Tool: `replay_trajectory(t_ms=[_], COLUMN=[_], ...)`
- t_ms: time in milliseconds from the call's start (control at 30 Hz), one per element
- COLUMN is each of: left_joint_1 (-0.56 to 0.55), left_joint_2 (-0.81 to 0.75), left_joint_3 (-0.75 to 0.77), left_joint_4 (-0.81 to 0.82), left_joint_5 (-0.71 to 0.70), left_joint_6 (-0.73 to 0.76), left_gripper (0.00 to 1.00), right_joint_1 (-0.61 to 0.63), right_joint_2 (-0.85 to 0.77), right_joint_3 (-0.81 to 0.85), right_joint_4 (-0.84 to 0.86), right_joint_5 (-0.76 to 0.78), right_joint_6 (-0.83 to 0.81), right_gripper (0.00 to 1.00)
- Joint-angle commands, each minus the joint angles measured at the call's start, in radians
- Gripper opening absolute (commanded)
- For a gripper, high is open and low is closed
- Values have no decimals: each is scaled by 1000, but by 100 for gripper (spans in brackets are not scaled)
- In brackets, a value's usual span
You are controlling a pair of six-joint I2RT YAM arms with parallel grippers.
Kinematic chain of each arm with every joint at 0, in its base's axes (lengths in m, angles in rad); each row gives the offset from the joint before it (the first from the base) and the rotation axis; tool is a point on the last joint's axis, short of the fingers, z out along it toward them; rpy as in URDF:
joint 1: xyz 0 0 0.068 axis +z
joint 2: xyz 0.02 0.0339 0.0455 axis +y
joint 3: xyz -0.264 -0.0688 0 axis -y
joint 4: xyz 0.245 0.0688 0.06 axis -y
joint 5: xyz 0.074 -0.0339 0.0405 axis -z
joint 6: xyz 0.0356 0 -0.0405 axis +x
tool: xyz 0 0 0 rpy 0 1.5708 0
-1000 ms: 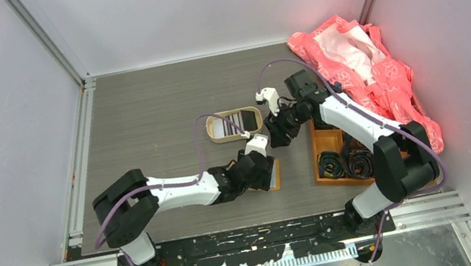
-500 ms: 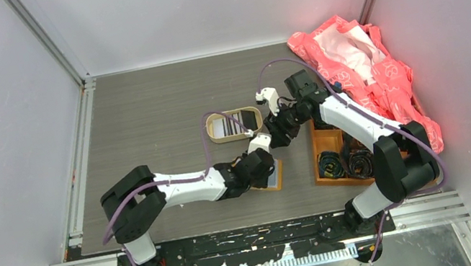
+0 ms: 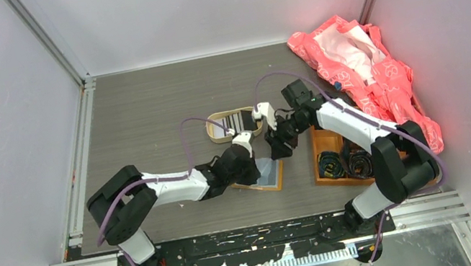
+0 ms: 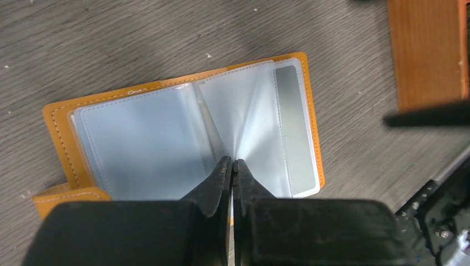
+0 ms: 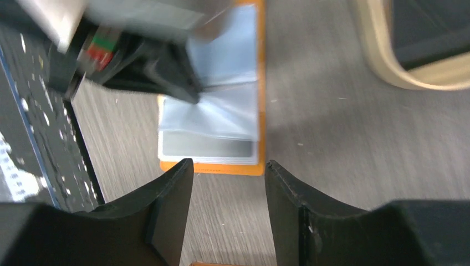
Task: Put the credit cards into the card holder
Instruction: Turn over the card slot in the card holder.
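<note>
The orange card holder (image 3: pixel 272 183) lies open on the table, showing clear plastic sleeves (image 4: pixel 144 147) inside its orange cover (image 4: pixel 60 130). My left gripper (image 4: pixel 231 165) is shut, pinching one sleeve that rises in a fold to its tips. In the right wrist view the holder (image 5: pixel 221 149) lies just ahead of my right gripper (image 5: pixel 228 166), which hovers open and empty above its right end. In the top view that gripper (image 3: pixel 277 143) sits just above the holder. The credit cards (image 3: pixel 237 119), dark and striped, lie in the oval beige tin (image 3: pixel 215 131) behind the holder.
An orange wooden compartment tray (image 3: pixel 324 141) with rolled dark items stands right of the holder, and also shows in the left wrist view (image 4: pixel 424 50). A pink bag (image 3: pixel 384 81) lies at the back right. The tin's rim (image 5: pixel 382 61) is close to my right gripper.
My left gripper closed on a sleeve, and the holder now lies open. My right gripper came down and left toward the holder.
</note>
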Motion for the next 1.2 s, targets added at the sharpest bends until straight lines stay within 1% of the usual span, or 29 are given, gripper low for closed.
replay_trajectory(t_ms=[0,33,100,200,367,433,500,533,633,833,1033,1167], left_joint_1=[56,69,92,128,173,183,188,193,204,217,228,237], left_joint_2=[-12,-10,-5,16,50,57,63,65,75,94,111,129], left_joint_3=[-77,-91,-119,-148,-192,-199,-205,-208,-217,-221,-234,-244], left_joint_4=[136,169,236,328,470,492,511,522,556,595,649,693], left_joint_5=[170,198,256,332,424,444,451,459,475,503,525,543], left_joint_6=[-46,-59,-83,-125,-207,-227,-239,-247,-267,-290,-313,-335], left_gripper=[1,1,1,1,1,1,1,1,1,1,2,2], right_joint_1=[65,73,88,121,167,182,194,198,209,237,262,275], right_joint_2=[-63,-81,-108,-122,-125,-124,-125,-124,-121,-124,-115,-118], right_joint_3=[-118,-149,-190,-219,-244,-251,-256,-259,-265,-286,-299,-318], right_joint_4=[22,62,137,211,261,275,278,278,275,303,337,374], right_joint_5=[-43,-31,-1,40,78,94,102,105,112,145,192,222], right_joint_6=[-302,-313,-299,-288,-291,-288,-299,-306,-327,-343,-350,-363], right_gripper=[59,61,61,55,43,41,40,42,51,66,70,75])
